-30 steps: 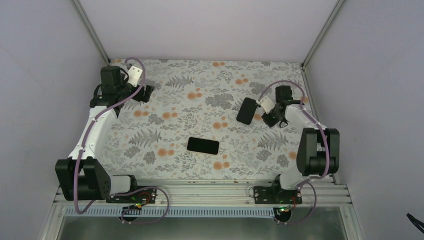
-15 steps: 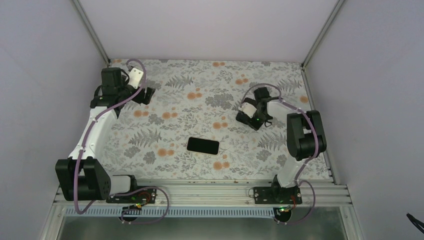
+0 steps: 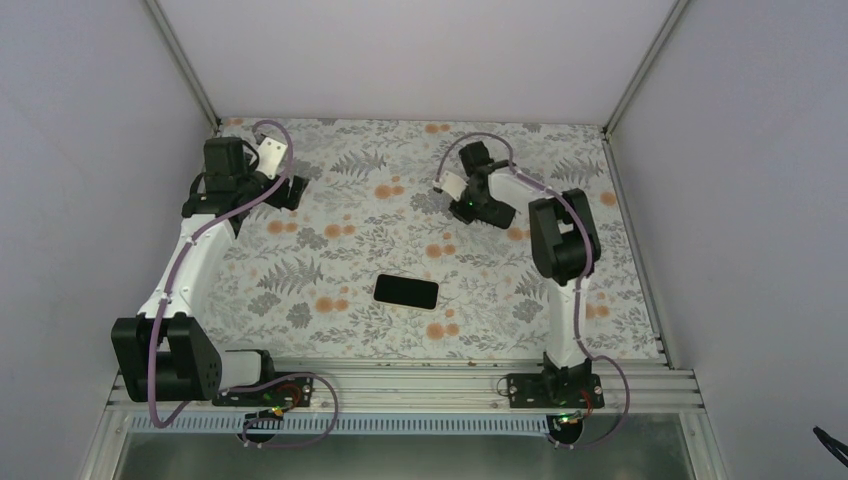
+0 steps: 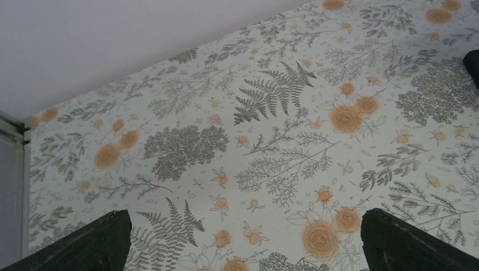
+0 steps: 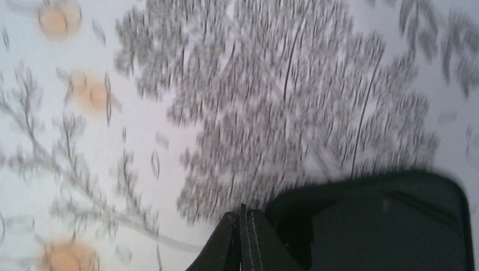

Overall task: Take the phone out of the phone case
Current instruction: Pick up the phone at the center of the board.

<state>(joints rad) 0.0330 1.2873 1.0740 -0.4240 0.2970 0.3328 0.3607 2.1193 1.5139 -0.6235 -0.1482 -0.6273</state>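
The black phone (image 3: pixel 406 292) lies flat, screen up, on the floral table near its middle, bare of any case. My right gripper (image 3: pixel 462 196) is low over the back of the table, shut on a thin edge of the dark phone case (image 5: pixel 384 226). In the right wrist view the case hangs to the right of the pinched fingertips (image 5: pixel 243 226), and the picture is blurred. From above, the case (image 3: pixel 492 212) is mostly hidden under the wrist. My left gripper (image 3: pixel 289 188) stands open at the back left, nothing between its fingers (image 4: pixel 90 245).
Floral cloth (image 3: pixel 340 260) covers the table. Grey walls close in the back and both sides. A metal rail (image 3: pixel 400 380) with the arm bases runs along the near edge. A dark shape (image 4: pixel 473 65) shows at the right edge of the left wrist view.
My right arm has swung left and toward the back wall, carrying the phone case from the right side. The phone and the left arm have not moved.
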